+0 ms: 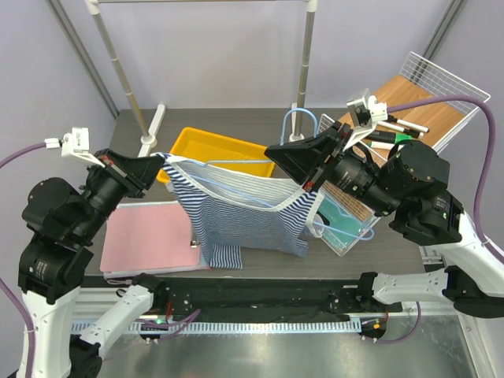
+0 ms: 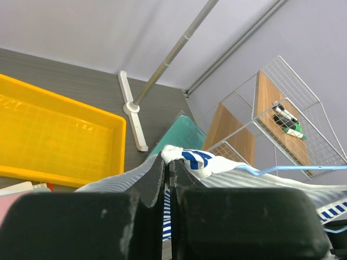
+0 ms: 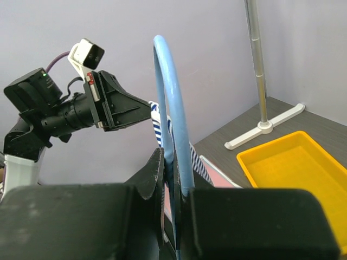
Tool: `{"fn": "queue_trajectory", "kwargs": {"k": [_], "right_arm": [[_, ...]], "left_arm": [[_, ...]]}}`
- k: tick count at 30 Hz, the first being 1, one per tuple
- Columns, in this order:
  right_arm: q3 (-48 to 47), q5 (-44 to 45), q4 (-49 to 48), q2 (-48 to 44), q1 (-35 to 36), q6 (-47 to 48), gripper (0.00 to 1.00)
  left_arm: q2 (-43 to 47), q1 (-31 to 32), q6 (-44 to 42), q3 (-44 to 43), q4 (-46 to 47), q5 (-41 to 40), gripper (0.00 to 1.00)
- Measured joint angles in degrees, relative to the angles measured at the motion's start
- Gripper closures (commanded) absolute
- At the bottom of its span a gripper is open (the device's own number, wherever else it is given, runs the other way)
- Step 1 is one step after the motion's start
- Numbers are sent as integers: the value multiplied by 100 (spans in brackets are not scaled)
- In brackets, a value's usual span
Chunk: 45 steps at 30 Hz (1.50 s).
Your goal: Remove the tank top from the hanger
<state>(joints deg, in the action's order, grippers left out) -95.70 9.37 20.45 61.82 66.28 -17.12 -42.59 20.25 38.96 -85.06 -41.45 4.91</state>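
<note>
The tank top (image 1: 244, 213), navy-and-white striped, hangs stretched between my two grippers above the table. My left gripper (image 1: 160, 164) is shut on its white-edged shoulder; in the left wrist view the gripper (image 2: 169, 163) pinches the bunched strap (image 2: 190, 157). The light-blue hanger (image 1: 303, 124) is still inside the garment, and its wire (image 2: 295, 170) runs along the top edge. My right gripper (image 1: 273, 156) is shut on the hanger near its hook. In the right wrist view the gripper (image 3: 171, 158) clamps the blue hook (image 3: 169, 81), with striped cloth (image 3: 158, 125) behind it.
A yellow tray (image 1: 206, 145) lies behind the garment and a pink folder (image 1: 146, 236) lies at the left front. A clear box (image 1: 350, 228) and a wire basket with a wooden board (image 1: 429, 98) stand at the right. Grey rack poles (image 1: 122, 75) rise at the back.
</note>
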Motion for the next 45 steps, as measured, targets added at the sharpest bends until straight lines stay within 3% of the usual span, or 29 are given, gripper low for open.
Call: {"fn": "queue_trajectory", "kwargs": {"k": [20, 31, 45], "right_arm": [[-52, -205, 72, -85, 0, -35, 99], [-369, -293, 142, 92, 0, 15, 99], [-850, -459, 704, 463, 0, 210, 99]], "left_arm": [[-59, 0, -74, 210, -385, 31, 100], [166, 0, -374, 527, -339, 1316, 49], [1097, -2, -968, 531, 92, 2815, 33]]}}
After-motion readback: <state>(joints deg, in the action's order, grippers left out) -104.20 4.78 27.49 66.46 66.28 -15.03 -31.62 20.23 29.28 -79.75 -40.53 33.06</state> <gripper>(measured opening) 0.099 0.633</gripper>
